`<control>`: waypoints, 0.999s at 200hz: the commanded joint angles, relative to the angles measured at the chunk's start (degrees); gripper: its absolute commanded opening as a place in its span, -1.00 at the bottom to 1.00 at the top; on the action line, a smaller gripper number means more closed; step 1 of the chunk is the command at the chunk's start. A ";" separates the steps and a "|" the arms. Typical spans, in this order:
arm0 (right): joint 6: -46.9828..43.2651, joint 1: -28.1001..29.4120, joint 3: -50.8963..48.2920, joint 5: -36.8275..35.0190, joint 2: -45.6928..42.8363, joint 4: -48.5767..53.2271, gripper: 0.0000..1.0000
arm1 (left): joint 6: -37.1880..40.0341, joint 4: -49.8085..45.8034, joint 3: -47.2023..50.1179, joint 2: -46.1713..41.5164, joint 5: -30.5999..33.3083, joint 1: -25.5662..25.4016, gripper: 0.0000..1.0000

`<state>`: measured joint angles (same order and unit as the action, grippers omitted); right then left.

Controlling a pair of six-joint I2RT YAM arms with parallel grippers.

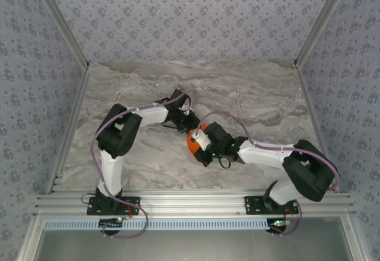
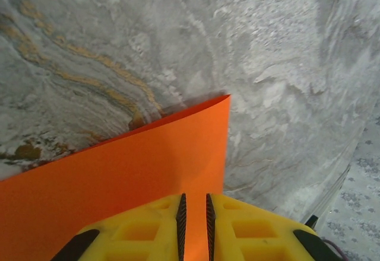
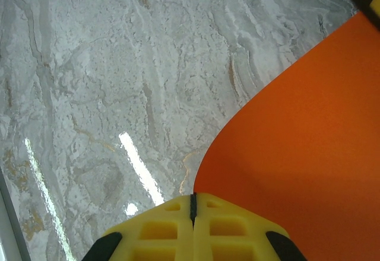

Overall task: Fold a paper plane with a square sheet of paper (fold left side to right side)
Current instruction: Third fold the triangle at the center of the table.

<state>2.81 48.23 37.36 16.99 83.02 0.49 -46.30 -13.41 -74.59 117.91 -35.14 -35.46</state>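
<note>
Holding the orange sheet of paper (image 1: 191, 143) near the middle of the marble table (image 1: 178, 89), between the two arms. Loose at the left claw (image 2: 193, 197) beside one straight edge, jaws almost together, with the corner ahead lifted off the table. Closed tight at the right claw (image 3: 192, 197), seemingly on the sheet's curved edge, though hard to confirm from there

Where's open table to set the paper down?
Free: the far strip of table under the back wall, and its near-left corner. Crowded: centre, where left gripper and right gripper meet at the square sheet of paper.
</note>
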 commanded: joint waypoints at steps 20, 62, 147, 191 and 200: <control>1.89 -0.64 1.73 1.21 0.54 1.54 -1.00 | 2.57 -3.85 -2.77 1.12 0.21 -0.57 -0.64; 2.72 -1.61 1.88 1.75 0.95 1.72 -1.00 | 3.57 -5.02 -2.98 1.49 0.93 -0.76 -0.65; 5.53 -6.20 2.29 9.17 3.59 0.49 -1.00 | 5.72 -6.88 -4.03 3.66 1.65 -1.08 -0.66; 6.93 -9.52 2.27 12.75 5.01 0.57 -1.00 | 5.97 -7.16 -3.71 3.91 2.35 -1.22 -0.67; 7.03 -10.10 2.70 12.64 5.61 1.21 -1.00 | 5.96 -7.29 -3.70 3.99 2.44 -1.26 -0.67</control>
<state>8.29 39.55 38.09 26.94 86.85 1.04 -41.50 -18.28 -77.54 120.16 -34.04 -36.14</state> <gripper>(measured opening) 0.026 0.166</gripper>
